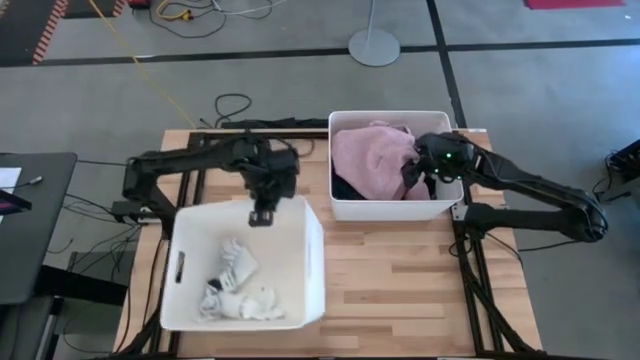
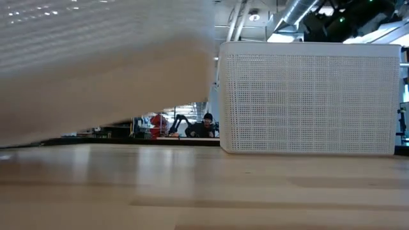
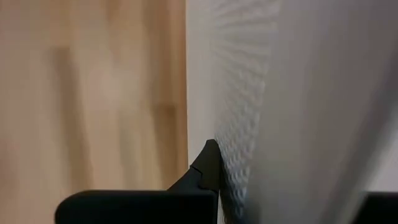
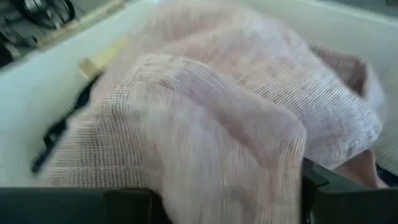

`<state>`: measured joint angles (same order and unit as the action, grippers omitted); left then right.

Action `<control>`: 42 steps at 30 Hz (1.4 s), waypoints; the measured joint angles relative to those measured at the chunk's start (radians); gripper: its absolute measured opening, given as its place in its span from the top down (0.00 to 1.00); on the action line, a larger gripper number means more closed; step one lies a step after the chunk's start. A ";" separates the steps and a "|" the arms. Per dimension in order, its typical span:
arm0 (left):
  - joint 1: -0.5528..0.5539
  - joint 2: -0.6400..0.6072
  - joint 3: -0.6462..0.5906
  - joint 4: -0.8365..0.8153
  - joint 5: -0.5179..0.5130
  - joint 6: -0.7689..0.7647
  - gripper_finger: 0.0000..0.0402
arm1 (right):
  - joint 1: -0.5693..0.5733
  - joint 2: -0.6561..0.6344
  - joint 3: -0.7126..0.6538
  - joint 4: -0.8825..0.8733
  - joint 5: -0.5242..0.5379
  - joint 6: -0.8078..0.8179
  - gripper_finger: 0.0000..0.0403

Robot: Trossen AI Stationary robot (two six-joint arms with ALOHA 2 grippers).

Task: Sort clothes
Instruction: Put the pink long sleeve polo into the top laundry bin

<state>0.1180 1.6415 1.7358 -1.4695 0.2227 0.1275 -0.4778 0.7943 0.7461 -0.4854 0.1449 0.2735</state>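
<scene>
Over the far bin (image 1: 345, 205) on the right side of the surface (image 1: 400, 280), we see the right gripper (image 1: 412, 172) down among the clothes, its fingers (image 4: 323, 186) apart with the pink garment (image 1: 372, 160) bunched between them; we cannot tell whether they press on the cloth. In the right wrist view that pink garment (image 4: 217, 124) fills nearly everything, bunched between the gripper's fingers, with the bin's white wall (image 4: 37, 106) behind it. A dark garment (image 1: 350, 190) lies under the pink one along the bin's near side.

At the near bin (image 1: 300, 290) on the left, we see the left gripper (image 1: 264, 213) clamped shut on the bin's far rim. The left wrist view shows one dark finger (image 3: 208, 168) pressed against the perforated white wall (image 3: 280, 93), with the wooden surface (image 3: 93, 93) beside it. This bin sits tilted, one edge lifted off the wood, as the low view shows by the gap under its wall (image 2: 96, 64). Inside it lie small white and striped socks (image 1: 235, 285) in a loose heap.

In the low view the far bin (image 2: 313, 96) stands flat on the surface (image 2: 192, 185), well apart from the tilted one.
</scene>
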 joint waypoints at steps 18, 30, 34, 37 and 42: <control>-0.018 -0.003 -0.214 0.199 0.054 -0.050 0.80 | 0.081 -0.037 0.208 -0.438 -0.013 0.060 0.45; -0.019 -0.006 0.005 0.057 0.072 -0.027 0.44 | 0.232 -0.089 0.383 -0.497 -0.021 0.066 0.45; -0.019 -0.006 0.114 0.011 0.020 0.000 0.43 | 0.273 -0.118 0.403 -0.442 -0.013 0.066 0.45; -0.019 -0.007 0.196 0.010 -0.059 0.028 0.44 | 0.290 -0.123 0.387 -0.355 -0.010 0.053 0.45; -0.019 -0.035 0.302 0.059 -0.227 0.072 0.44 | 0.292 -0.060 0.321 -0.212 0.019 0.006 0.45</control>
<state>0.0994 1.6063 2.0379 -1.4109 -0.0047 0.1993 -0.1861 0.7343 1.0669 -0.6978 0.1639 0.2791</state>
